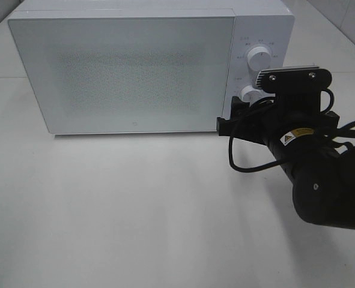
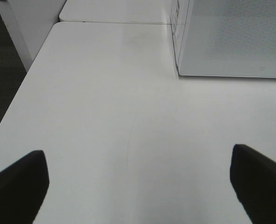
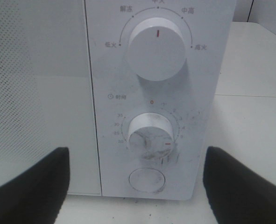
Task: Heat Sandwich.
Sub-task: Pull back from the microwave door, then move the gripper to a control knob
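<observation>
Right wrist view put the round white plastic timer knob (image 3: 151,135) straight ahead of my spread-jawed right gripper (image 3: 137,186); left gripper (image 2: 138,186) gaped, farther off.

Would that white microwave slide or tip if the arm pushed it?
The microwave is a wide, low box flat on the table, so tipping seems unlikely. It is probably heavy, yet the smooth table might let it slide.
</observation>
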Robot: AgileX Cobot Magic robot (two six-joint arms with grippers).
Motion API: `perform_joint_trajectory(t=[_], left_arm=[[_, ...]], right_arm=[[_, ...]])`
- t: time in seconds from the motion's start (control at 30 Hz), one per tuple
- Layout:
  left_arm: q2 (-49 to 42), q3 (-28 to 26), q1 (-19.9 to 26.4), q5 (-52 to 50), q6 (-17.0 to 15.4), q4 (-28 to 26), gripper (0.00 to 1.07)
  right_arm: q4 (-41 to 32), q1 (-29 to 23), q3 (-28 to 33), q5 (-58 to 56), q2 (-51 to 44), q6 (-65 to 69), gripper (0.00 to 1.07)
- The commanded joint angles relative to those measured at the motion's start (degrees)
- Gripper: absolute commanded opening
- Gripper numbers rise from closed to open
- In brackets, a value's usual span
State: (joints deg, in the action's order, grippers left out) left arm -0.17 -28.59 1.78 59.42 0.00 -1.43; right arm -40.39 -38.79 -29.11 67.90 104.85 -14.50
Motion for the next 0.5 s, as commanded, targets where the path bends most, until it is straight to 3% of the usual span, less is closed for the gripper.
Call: perform_joint_trajectory(t=[0.03,0.5], left_arm=[[-1.55,0.29,0.23,-0.57,-0.34,-0.34,1.01],[-1.55,0.29,0.23,-0.57,-0.34,-0.34,1.01]], right_arm=[[2.46,2.01,-1.95,-0.97,1.38,0.92,0.76],[7.45,6.88,-7.39,-3.44,6.19,1.6,0.76]])
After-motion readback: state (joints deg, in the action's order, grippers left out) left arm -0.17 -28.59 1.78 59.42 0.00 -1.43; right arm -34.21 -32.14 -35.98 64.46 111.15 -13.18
